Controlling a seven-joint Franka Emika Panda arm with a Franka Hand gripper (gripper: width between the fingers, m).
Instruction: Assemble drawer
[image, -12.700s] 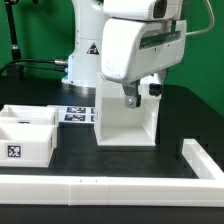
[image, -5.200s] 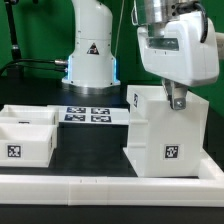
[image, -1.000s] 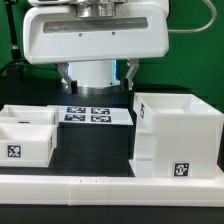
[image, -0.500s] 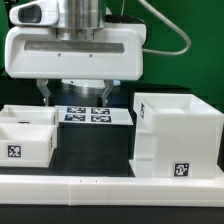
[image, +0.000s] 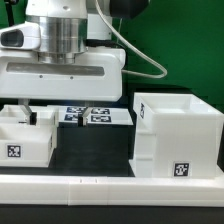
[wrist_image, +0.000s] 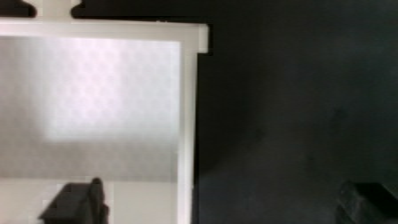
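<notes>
Green backdrop, black table (image: 100, 150). Casing (image: 175, 130) of the drawer stands upright on the exterior view's right, open side up, with a square tag (image: 180, 169) low on its near face. It sits close to the low white rail (image: 100, 186) that runs along the front edge.

Two shallow trays are on the exterior view's left. Front tray (image: 30, 145) has a tag on its near wall, and the back tray (image: 10, 112) sits right behind it, touching or nearly so. Marker board (image: 95, 117) lies flat between the trays and the casing, partly hidden by the arm.

Claw (image: 56, 118) hangs over the tray area, well apart from the casing. It is spread wide and grasping nothing. One dark finger (image: 27, 113) is over the trays and the other is nearer the marker board.

Wrist view shows the claw (wrist_image: 219, 200) straddling a white tray wall (wrist_image: 196, 120). One fingertip (wrist_image: 75, 200) is over the tray's floor (wrist_image: 98, 110), the other over bare black table (wrist_image: 302, 100). Can't tell which tray this is. No contact is visible, and the height above the wall is unclear.
</notes>
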